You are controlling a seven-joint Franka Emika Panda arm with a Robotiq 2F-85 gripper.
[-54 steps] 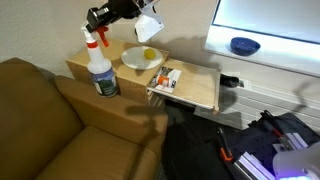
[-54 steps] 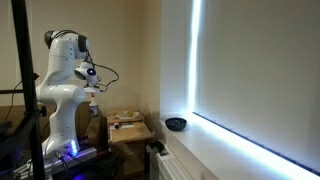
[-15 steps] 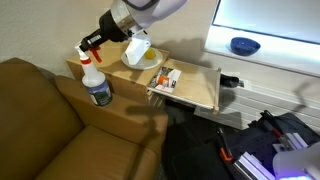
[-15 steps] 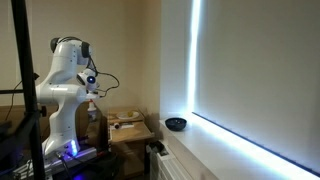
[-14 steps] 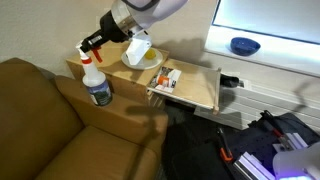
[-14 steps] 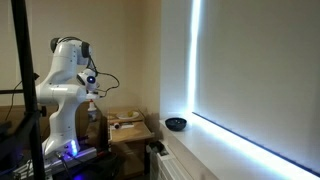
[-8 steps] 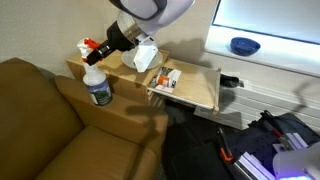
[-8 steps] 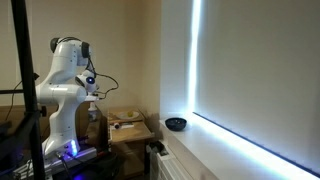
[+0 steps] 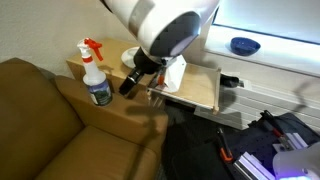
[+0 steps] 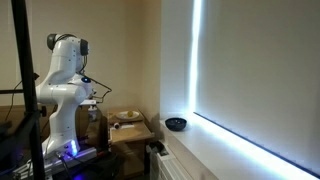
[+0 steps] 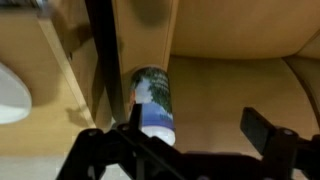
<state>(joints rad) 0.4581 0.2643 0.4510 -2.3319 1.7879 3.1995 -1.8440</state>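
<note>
Released, spray bottle (image 9: pixel 96 72) stands free of opened tool (image 11: pixel 176 134).

Glossy plastic spray bottle (image 9: pixel 97 78) (matt wooden table (image 9: pixel 200 92)).

The sofa's armrest bears an upright spray bottle (image 9: pixel 96 78); the wooden table, a white plate (image 11: pixel 10 95).

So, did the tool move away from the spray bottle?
Yes. The tool was at the spray bottle's red top; now it hangs open, lower and off to the bottle's side, over the sofa.
</note>
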